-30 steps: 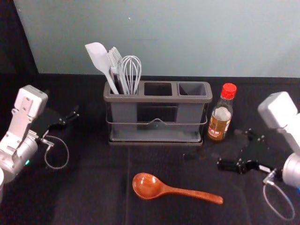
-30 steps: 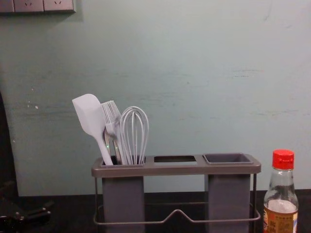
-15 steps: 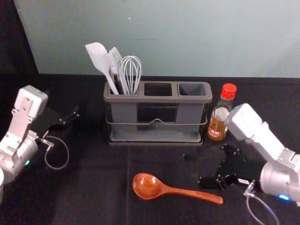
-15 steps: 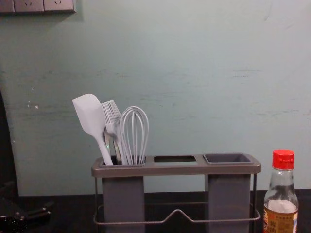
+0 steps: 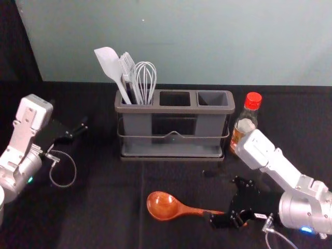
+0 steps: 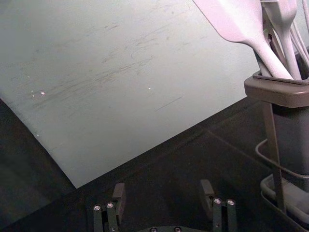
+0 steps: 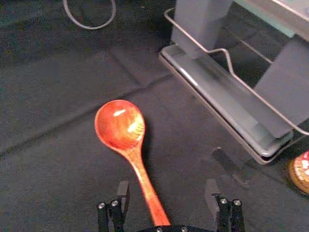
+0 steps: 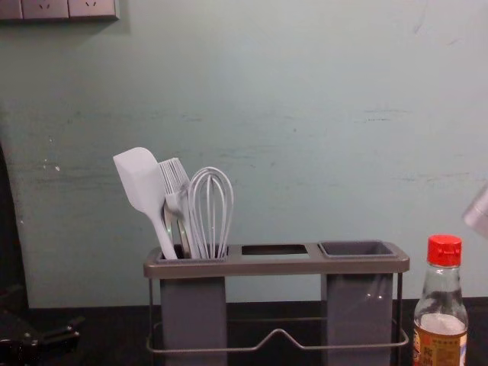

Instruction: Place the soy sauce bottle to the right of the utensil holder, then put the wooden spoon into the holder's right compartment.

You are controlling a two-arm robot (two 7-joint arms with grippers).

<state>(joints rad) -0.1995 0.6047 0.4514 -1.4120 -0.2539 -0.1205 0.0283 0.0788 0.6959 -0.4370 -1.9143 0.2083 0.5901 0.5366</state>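
Note:
My right gripper (image 5: 222,199) is open above the handle end of the wooden spoon (image 5: 165,206), partly covering it. In the right wrist view, the handle of the spoon (image 7: 120,126) runs between the spread fingertips of the right gripper (image 7: 168,188). The soy sauce bottle (image 5: 246,124), red-capped, stands upright just right of the utensil holder (image 5: 174,110); the right arm hides its lower part in the head view. The holder's right compartment (image 5: 212,98) is empty. My left gripper (image 5: 78,129) is parked at the left; the left wrist view shows the left gripper (image 6: 163,191) open.
A white spatula (image 5: 108,63), a fork and a whisk (image 5: 146,78) stand in the holder's left compartment. Behind the holder rises a pale wall (image 5: 207,41). A small dark object (image 7: 227,162) lies on the black cloth between the spoon and the holder.
The right arm has moved leftward and toward the near edge, bringing its gripper over the spoon's handle. Its pale housing now overlaps the bottle in the head view. Spoon, bottle and left arm have stayed put.

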